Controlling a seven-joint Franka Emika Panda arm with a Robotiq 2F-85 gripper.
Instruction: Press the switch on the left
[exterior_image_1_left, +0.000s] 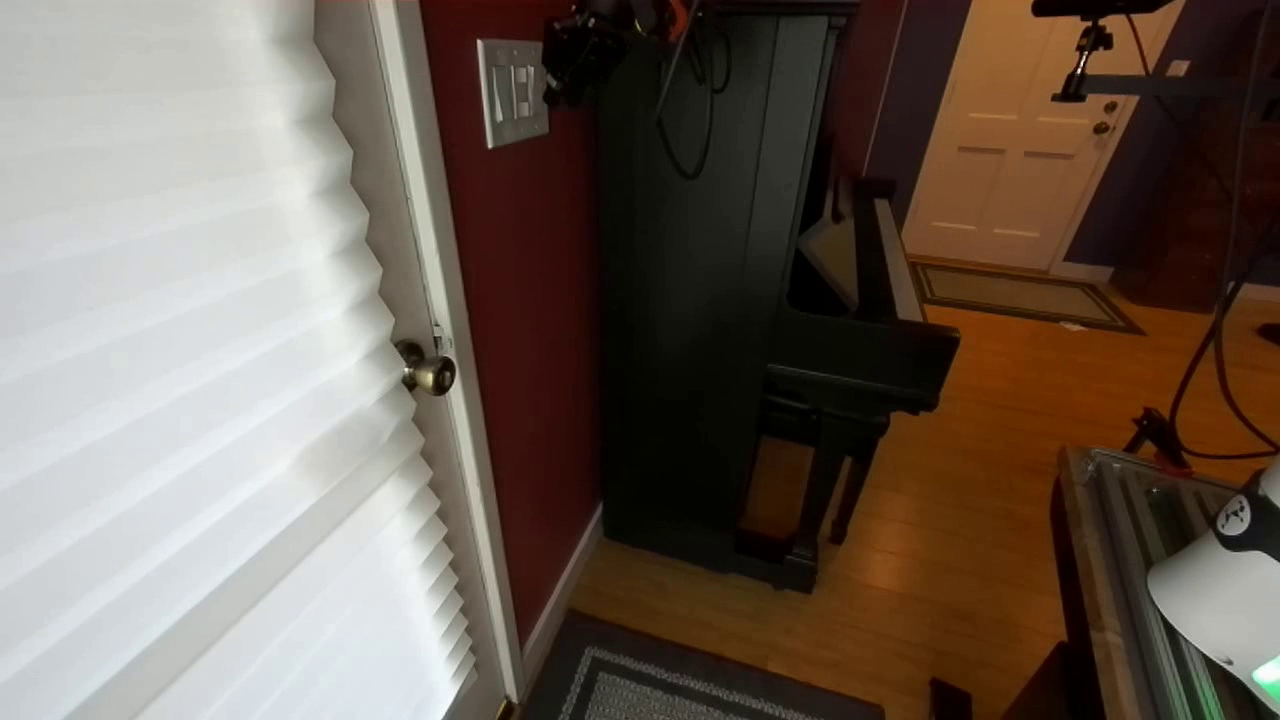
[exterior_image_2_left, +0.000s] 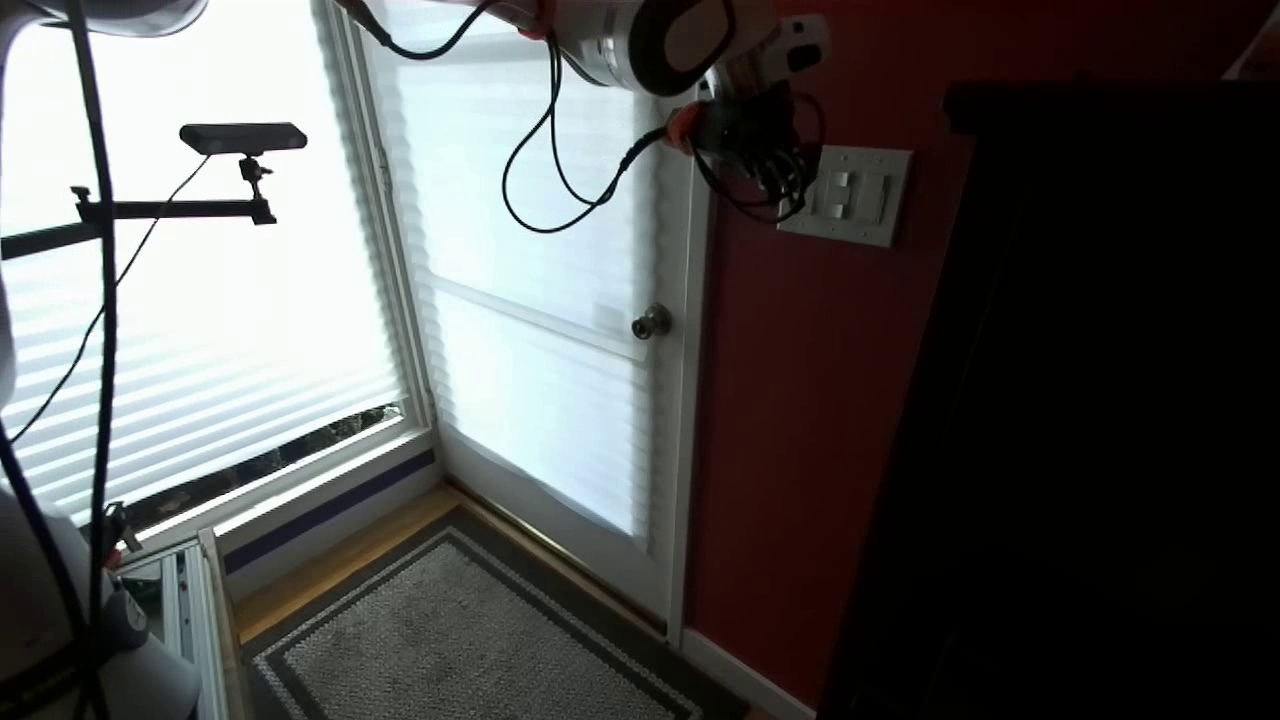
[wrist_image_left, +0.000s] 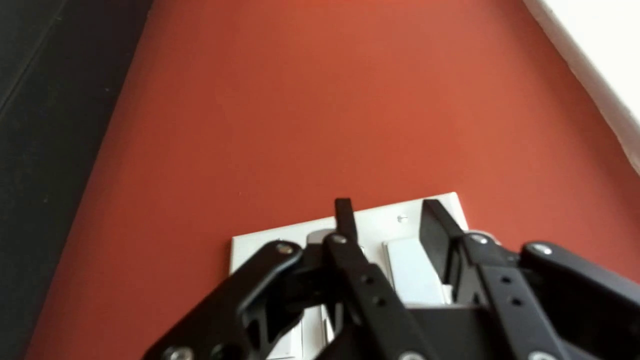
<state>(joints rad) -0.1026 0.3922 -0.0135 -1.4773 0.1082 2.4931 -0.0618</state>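
In the wrist view, the fingers (wrist_image_left: 345, 217) of the gripper (wrist_image_left: 390, 216) are set partway apart, with nothing gripped between them. The switch (wrist_image_left: 414, 272) is seen through the gap, on a white plate (wrist_image_left: 377, 222) fixed to the red wall (wrist_image_left: 320, 115); whether the plate is touched cannot be told. In both exterior views, the gripper is shown near the plate.

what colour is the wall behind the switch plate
Red; the wall shows best in the wrist view, above the white switch plate.
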